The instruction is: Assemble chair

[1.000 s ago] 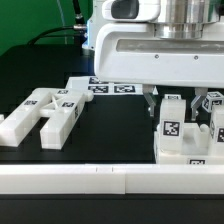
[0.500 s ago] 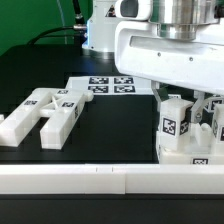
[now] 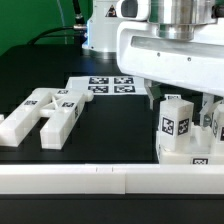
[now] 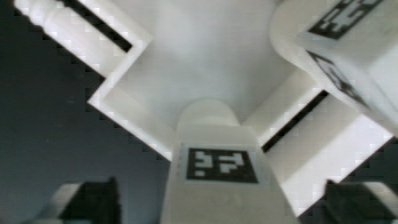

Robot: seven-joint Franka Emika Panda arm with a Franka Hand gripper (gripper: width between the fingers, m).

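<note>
I saw my tool (image 3: 178, 106) spread astride the upright bar (image 3: 176, 130), whose long axis stood vertical between its fingers.

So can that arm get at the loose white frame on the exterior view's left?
Probably yes: the loose frame lies uncovered on the table, with nothing over it. The gripper hangs open over the upright piece.

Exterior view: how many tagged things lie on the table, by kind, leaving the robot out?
Loose chair frame, on the exterior view's left: 1
Partly built chair body, on the exterior view's right: 1
Marker board: 1
Total: 3
</note>
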